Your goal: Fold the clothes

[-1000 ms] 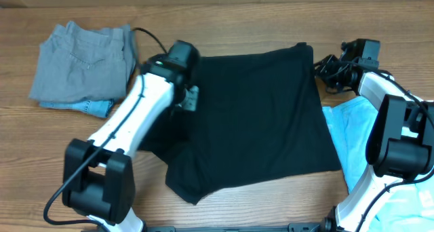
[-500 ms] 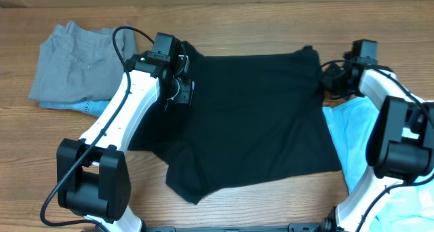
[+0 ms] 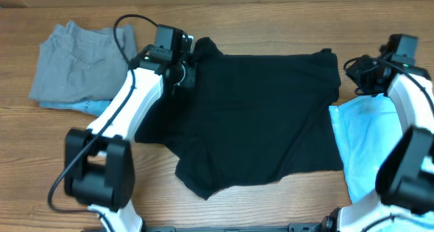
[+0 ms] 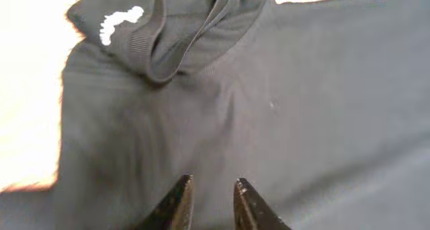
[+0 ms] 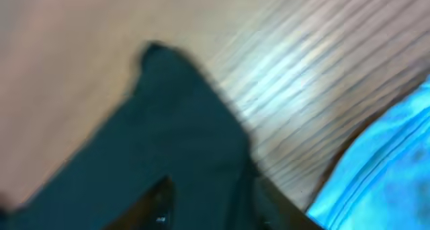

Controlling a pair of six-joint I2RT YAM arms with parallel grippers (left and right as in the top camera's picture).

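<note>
The large black shirt (image 3: pixel 258 117) lies spread across the middle of the table. My left gripper (image 3: pixel 184 76) is at its upper left, just below the collar. In the left wrist view its fingers (image 4: pixel 213 183) are nearly together on the dark fabric (image 4: pixel 302 109), with the ribbed collar (image 4: pixel 181 42) and a white logo mark (image 4: pixel 119 21) ahead. My right gripper (image 3: pixel 352 69) is at the shirt's top right corner. The blurred right wrist view shows black fabric (image 5: pixel 175 142) running between its fingers (image 5: pixel 215 193).
A light-blue tee (image 3: pixel 363 144) lies at the right under my right arm and also shows in the right wrist view (image 5: pixel 383 163). Folded grey garments (image 3: pixel 78 62) with a denim piece (image 3: pixel 95 108) beneath sit at the far left. The table (image 3: pixel 271 22) is wooden.
My left gripper moved toward the far edge, up to the collar. My right gripper moved right, and the shirt's top right corner stretched right with it. The collar now shows.
</note>
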